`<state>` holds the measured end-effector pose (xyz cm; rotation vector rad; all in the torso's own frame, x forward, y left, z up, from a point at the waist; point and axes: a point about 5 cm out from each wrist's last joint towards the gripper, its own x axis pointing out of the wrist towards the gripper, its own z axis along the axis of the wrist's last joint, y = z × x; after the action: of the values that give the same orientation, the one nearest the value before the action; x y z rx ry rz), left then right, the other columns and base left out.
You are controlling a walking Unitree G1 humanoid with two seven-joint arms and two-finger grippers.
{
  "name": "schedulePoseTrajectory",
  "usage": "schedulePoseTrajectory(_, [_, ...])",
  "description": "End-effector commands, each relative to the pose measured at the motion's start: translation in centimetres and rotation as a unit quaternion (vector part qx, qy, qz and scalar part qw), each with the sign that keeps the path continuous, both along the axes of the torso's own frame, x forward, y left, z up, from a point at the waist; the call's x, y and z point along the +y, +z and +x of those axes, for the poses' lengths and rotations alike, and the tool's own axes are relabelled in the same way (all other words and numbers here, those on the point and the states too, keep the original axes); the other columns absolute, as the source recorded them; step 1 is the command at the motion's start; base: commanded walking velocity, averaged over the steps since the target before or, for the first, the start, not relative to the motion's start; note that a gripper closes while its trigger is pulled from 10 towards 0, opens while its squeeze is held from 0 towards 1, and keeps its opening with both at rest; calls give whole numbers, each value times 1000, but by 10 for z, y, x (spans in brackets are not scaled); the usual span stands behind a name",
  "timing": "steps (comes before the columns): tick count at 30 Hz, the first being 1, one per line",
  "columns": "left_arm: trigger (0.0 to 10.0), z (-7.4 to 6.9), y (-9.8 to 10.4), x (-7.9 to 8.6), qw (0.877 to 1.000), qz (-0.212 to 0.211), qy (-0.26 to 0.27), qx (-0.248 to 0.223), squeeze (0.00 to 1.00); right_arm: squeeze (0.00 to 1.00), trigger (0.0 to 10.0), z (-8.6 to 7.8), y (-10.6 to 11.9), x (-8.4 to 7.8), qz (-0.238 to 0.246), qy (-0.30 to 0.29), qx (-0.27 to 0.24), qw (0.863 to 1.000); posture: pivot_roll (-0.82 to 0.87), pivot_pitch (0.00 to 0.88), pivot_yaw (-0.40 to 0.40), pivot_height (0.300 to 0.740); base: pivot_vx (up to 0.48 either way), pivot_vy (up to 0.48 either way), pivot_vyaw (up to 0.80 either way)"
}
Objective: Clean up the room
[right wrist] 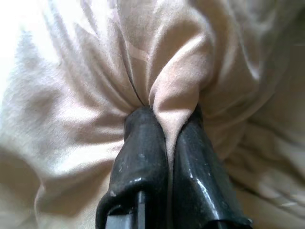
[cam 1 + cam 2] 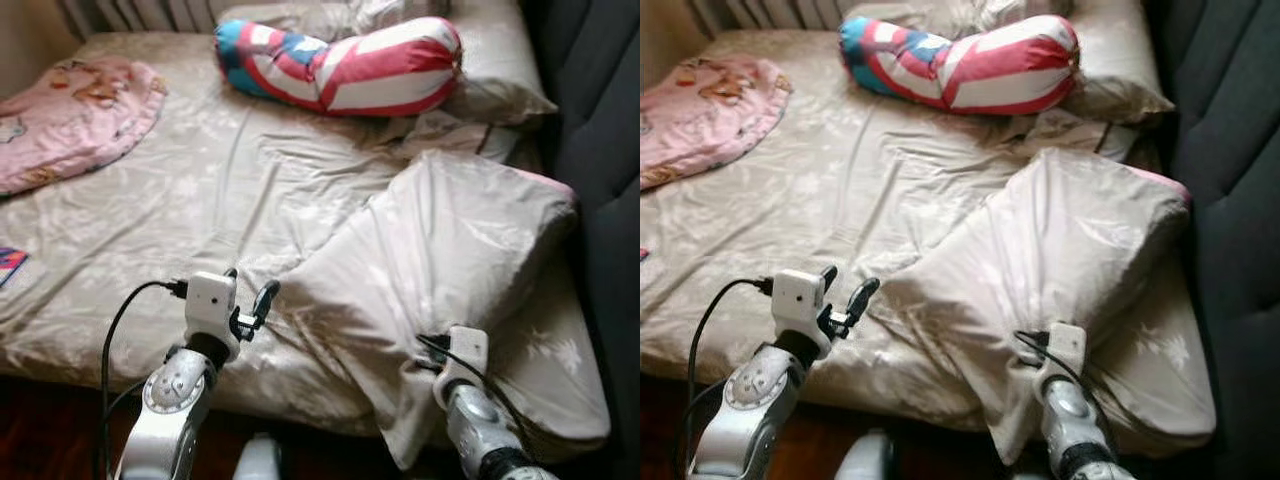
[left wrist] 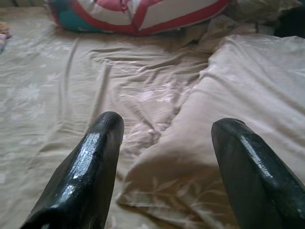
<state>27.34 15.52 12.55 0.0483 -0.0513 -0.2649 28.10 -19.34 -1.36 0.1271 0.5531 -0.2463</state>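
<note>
The beige duvet point(image 2: 440, 260) lies heaped and folded back over the right half of the bed point(image 2: 200, 200), its near corner spilling off the foot edge at about 5 o'clock in my head view. I judge the tidying barely begun: the cover is bunched, not spread. My right gripper point(image 1: 167, 143) is clamped tight on a pinched fold of that fabric at the near edge, its fingers point(image 1: 143, 157) nearly touching with cloth squeezed between them. My left gripper point(image 2: 250, 300) hovers at 7 o'clock, fingers spread wide and holding nothing, just beside the duvet's left corner, which lies directly ahead of it on the sheet. Farther out, a red, white and blue bolster pillow point(image 2: 340, 62) rests at 12 o'clock by the headboard end, a pink blanket point(image 2: 70, 115) at 10 o'clock.
</note>
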Motion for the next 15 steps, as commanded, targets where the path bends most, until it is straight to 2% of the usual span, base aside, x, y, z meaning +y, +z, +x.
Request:
schedulePoseTrajectory(1, [10000,2,-4,2,1000,3,7,1,0,0,10000,-5,14,-52,-61,-100,-27,993,-58,49,30,660,0,0,0])
schedulePoseTrajectory(2, [10000,3,-4,2,1000,2,7,0,0,0,10000,-5,19,-61,-77,-115,-36,990,-64,43,29,660,0,0,0])
schedulePoseTrajectory(3, [10000,4,-4,1,1000,2,6,-2,0,0,10000,-6,32,-81,-117,-147,-55,981,-71,36,30,660,0,0,0])
schedulePoseTrajectory(5, [10000,6,-4,1,1000,1,6,-3,0,0,10000,-5,44,-96,-148,-170,-73,972,-77,31,30,660,0,0,0])
schedulePoseTrajectory(6, [10000,7,-5,0,1000,1,5,-5,0,0,10000,-4,55,-107,-171,-189,-89,963,-84,26,32,660,0,0,0])
schedulePoseTrajectory(9, [10000,9,-5,0,1000,1,5,-7,0,0,10000,-4,72,-122,-202,-215,-106,950,-88,25,34,660,0,0,0])
schedulePoseTrajectory(13, [10000,11,-5,0,1000,1,5,-9,0,0,10000,-5,110,-155,-264,-262,-137,918,-96,27,39,660,0,0,0])
schedulePoseTrajectory(15, [10000,12,-5,1,1000,1,5,-11,0,0,10000,-6,124,-166,-287,-275,-144,907,-103,29,41,660,0,0,0])
